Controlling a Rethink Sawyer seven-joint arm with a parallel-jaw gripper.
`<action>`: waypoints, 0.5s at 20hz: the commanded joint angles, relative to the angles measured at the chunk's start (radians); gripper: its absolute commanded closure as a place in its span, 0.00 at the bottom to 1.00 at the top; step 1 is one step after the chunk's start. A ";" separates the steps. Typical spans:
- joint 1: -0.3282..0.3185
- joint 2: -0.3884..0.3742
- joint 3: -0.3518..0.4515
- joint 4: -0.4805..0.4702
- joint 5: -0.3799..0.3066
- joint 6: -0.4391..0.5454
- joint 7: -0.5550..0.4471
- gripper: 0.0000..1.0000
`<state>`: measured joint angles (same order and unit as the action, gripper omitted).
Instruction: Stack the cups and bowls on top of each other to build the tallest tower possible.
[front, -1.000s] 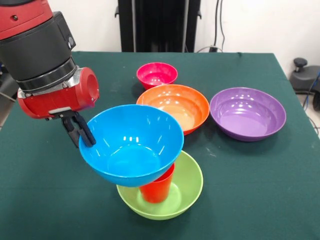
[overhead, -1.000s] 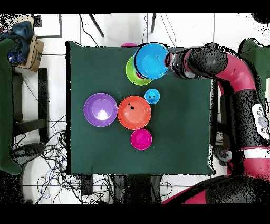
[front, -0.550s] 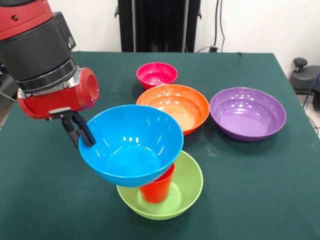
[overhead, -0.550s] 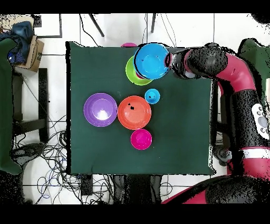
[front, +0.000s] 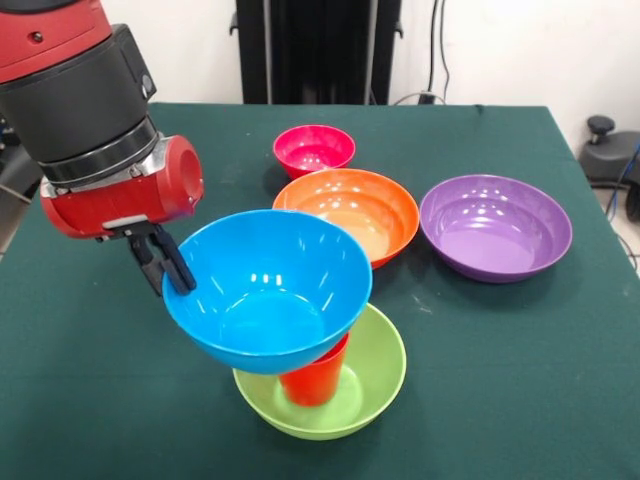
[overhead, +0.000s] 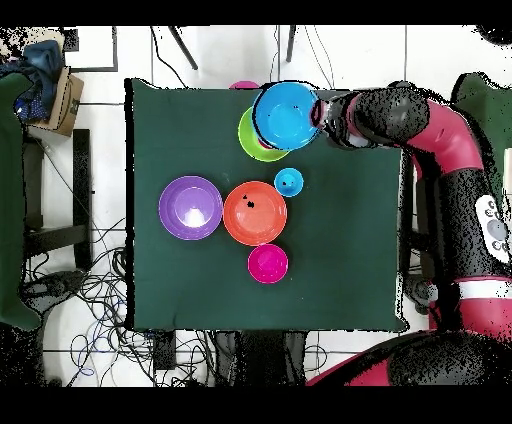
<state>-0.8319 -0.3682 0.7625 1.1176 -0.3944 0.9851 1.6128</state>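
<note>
My gripper (front: 178, 278) is shut on the left rim of the blue bowl (front: 268, 290), holding it tilted. The bowl's underside covers the top of the red cup (front: 316, 378); whether they touch I cannot tell. The cup stands upright inside the lime green bowl (front: 375, 385). In the overhead view the blue bowl (overhead: 287, 115) overlaps the lime green bowl (overhead: 248, 140), with the gripper (overhead: 319, 113) at its rim. A light blue cup (overhead: 288, 182) stands beside the orange bowl (overhead: 255, 213); it is hidden in the front view.
The orange bowl (front: 350, 212), the purple bowl (front: 495, 226) and the small pink-red bowl (front: 314, 150) sit separately behind the stack. From above the purple bowl (overhead: 190, 208) and pink-red bowl (overhead: 268, 263) flank the orange one. Something pink (overhead: 243, 86) shows at the table's edge.
The gripper and the blue bowl have shifted a few pixels to the right in the front view. The other bowls and cups have not moved.
</note>
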 joint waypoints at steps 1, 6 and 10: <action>0.055 0.025 0.007 -0.020 -0.037 0.004 -0.191 1.00; 0.063 0.032 0.007 -0.030 -0.038 -0.004 -0.186 1.00; 0.066 0.031 0.005 -0.030 -0.035 -0.005 -0.180 1.00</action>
<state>-0.8132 -0.3682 0.7625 1.1175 -0.3944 0.9851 1.6128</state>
